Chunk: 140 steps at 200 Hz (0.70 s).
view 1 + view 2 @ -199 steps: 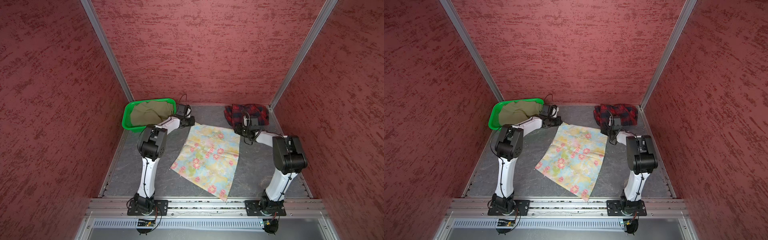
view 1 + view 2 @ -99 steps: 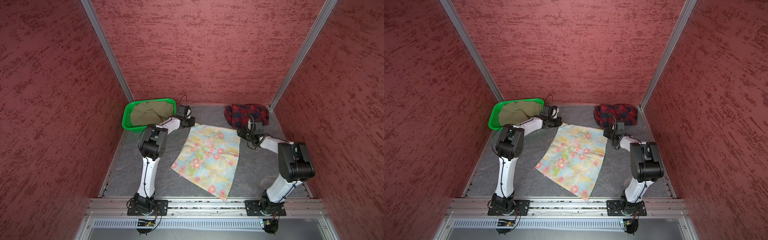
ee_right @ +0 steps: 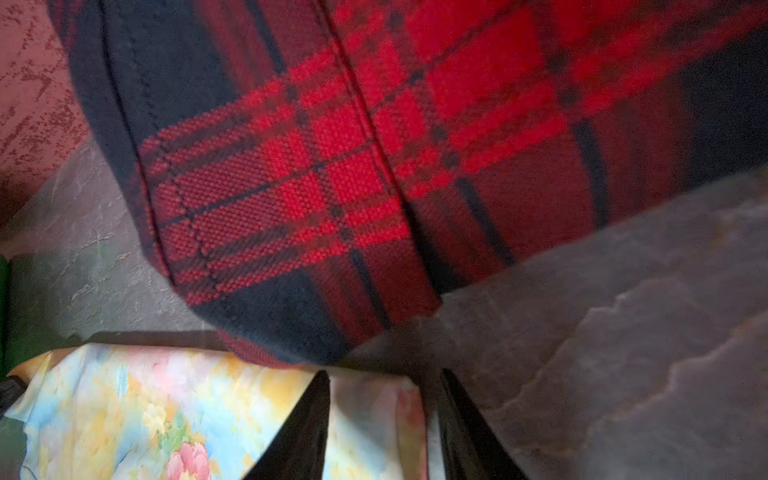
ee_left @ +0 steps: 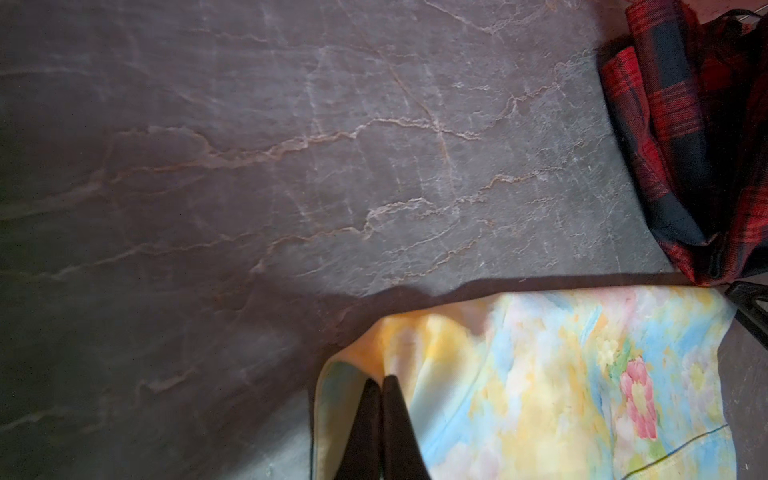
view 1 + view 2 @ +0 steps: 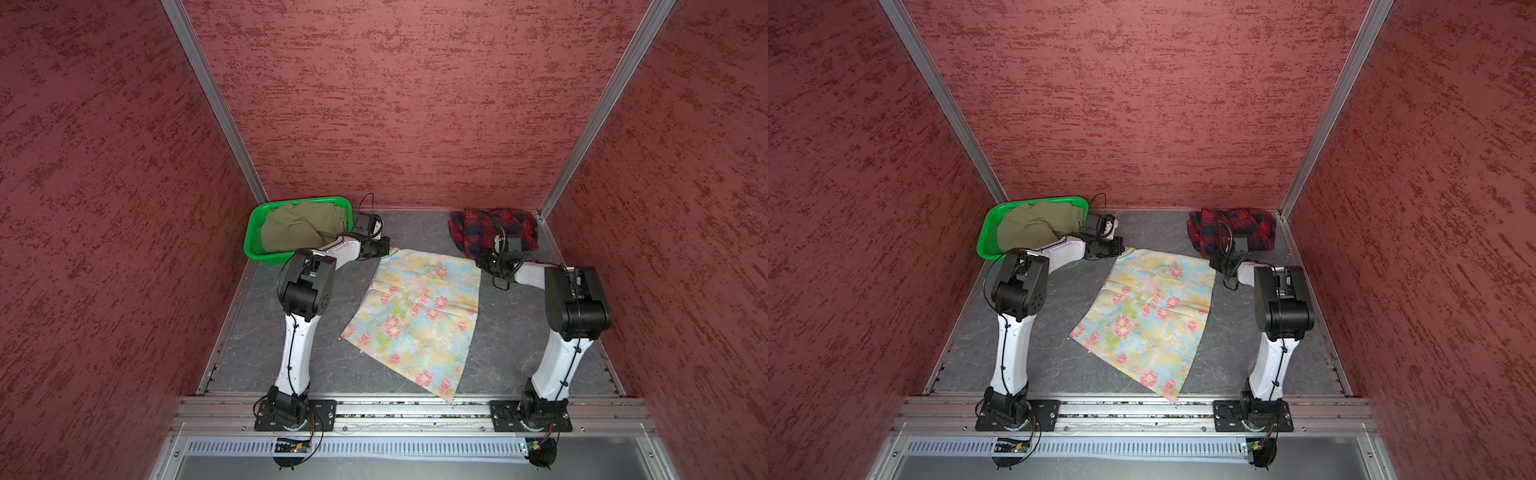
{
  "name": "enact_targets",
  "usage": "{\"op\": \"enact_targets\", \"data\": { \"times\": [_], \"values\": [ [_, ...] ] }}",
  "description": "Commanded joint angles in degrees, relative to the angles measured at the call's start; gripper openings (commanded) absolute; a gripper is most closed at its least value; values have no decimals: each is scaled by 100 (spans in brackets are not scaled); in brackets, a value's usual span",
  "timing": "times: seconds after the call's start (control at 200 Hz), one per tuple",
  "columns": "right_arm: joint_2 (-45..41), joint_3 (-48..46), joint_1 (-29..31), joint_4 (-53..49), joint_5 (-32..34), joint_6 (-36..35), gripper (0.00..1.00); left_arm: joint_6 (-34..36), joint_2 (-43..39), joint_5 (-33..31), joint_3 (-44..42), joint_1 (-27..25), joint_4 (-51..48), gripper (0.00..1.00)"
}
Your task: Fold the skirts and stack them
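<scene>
The left arm (image 5: pixel 296 353) and the right arm (image 5: pixel 557 365) look the same: smooth white shells on the links and big black rounded joint housings (image 5: pixel 306 291). A thin black cable runs along each white link. Each arm has at its near end a black base plate (image 5: pixel 322 415) with silver screws. A black camera box (image 5: pixel 365 222) with a looping cable sits at each wrist. The left gripper (image 4: pixel 379 378) and the right gripper (image 3: pixel 383 371) have black fingers that narrow to a point.

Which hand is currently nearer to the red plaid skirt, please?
Right. The right hand is at the near edge of the plaid skirt, open around a corner of the floral skirt. The left hand is shut on the opposite corner, near the green basket, well away.
</scene>
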Motion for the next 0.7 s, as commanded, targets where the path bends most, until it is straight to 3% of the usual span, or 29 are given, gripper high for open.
{"op": "enact_targets", "data": {
  "times": [0.0,0.13,0.306,0.406,0.696],
  "values": [
    [145,213,-16,-270,-145,13,37,-44,-175,106,-31,-17,142,0],
    [275,392,-19,-384,-96,21,29,-59,-153,124,21,-24,140,0],
    [533,699,-20,-510,-236,72,0,-100,-153,152,-4,-35,178,0],
    [118,301,-17,90,-75,152,0,-195,-211,185,-5,-37,226,0],
    [-1229,45,-8,381,-125,-56,0,-299,-988,2,-414,-27,357,0]
  ]
}}
